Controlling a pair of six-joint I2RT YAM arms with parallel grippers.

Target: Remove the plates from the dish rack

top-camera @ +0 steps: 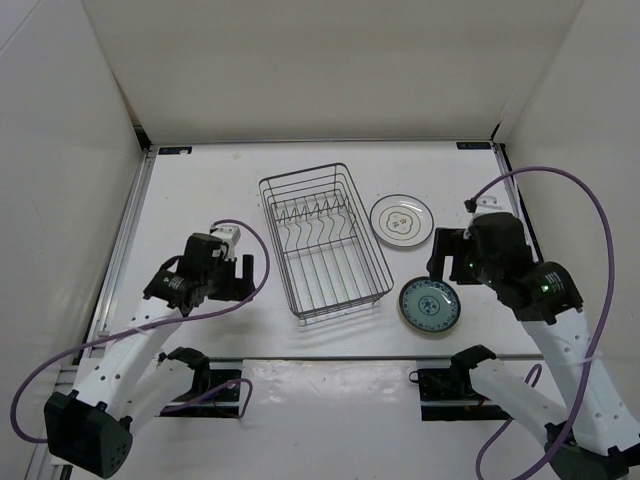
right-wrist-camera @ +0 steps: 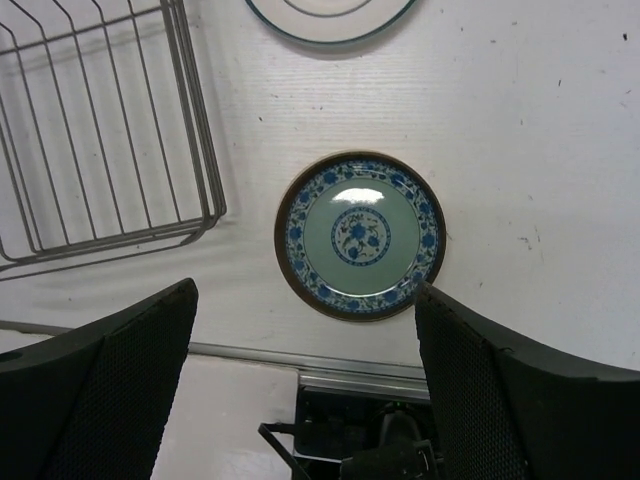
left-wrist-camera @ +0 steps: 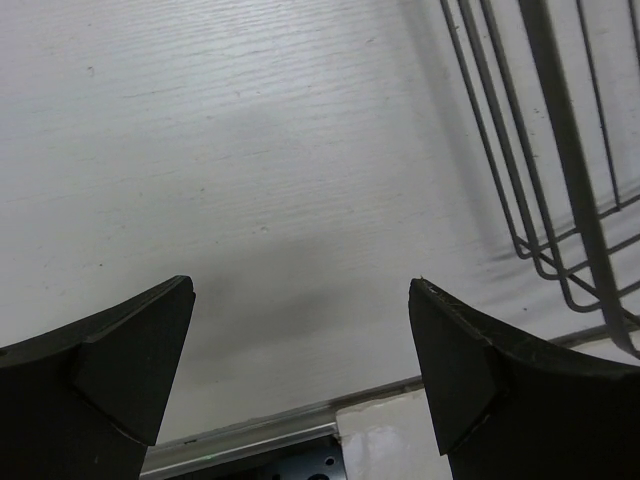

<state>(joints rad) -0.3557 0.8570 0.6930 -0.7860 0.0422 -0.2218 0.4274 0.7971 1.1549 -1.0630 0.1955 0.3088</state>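
The dark wire dish rack (top-camera: 323,240) stands mid-table with no plates in it. The white plate with a thin dark ring (top-camera: 401,220) lies flat to its right. The blue-teal patterned plate (top-camera: 430,305) lies flat nearer the front. The cream plate is out of view. My right gripper (top-camera: 447,262) is open and empty above the blue-teal plate (right-wrist-camera: 360,235), with the rack's corner (right-wrist-camera: 196,120) at the left and the white plate's edge (right-wrist-camera: 330,12) at the top. My left gripper (top-camera: 232,282) is open and empty (left-wrist-camera: 300,300) over bare table left of the rack (left-wrist-camera: 578,180).
White walls close in the table on the left, right and back. A metal rail (top-camera: 330,357) runs along the near edge, with the arm bases (top-camera: 200,385) behind it. Purple cables (top-camera: 590,200) loop beside both arms.
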